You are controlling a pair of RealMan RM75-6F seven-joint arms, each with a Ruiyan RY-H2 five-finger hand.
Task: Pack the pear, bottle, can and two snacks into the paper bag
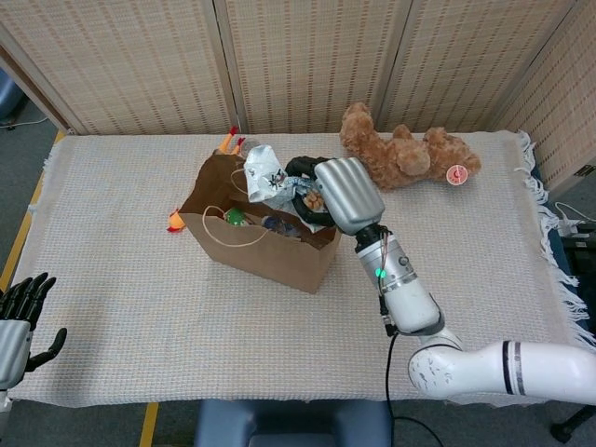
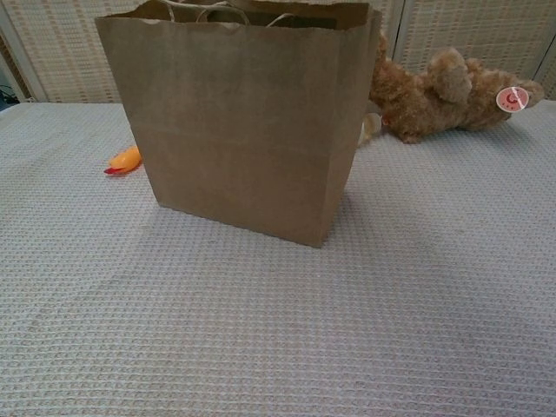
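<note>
My right hand (image 1: 337, 193) is up over the open brown paper bag (image 1: 265, 244), fingers curled around a crinkled silver foil snack packet (image 1: 267, 177). The packet sticks out from the hand toward the bag's far-left corner, its long axis running roughly along the length of the mouth, and it hangs above the opening, not yet inside. Directly below the fingers I can see something green and other packed things at the bottom of the bag; I cannot identify them.

The coming move, as I judge it, is straight down and let go. The packet is wide against the mouth, and one twine handle (image 1: 264, 186) lies just under it, so a snag is possible.

My left hand (image 1: 23, 321) is well away at the near-left table edge, spread, holding nothing. The right is the only one placed for this.

The surface is a cream woven cloth (image 1: 140, 289). Beyond the right hand lies a brown plush teddy bear (image 1: 405, 151); a small orange toy (image 2: 126, 160) sits beside the bag's far end. Wicker screens close off the back.
</note>
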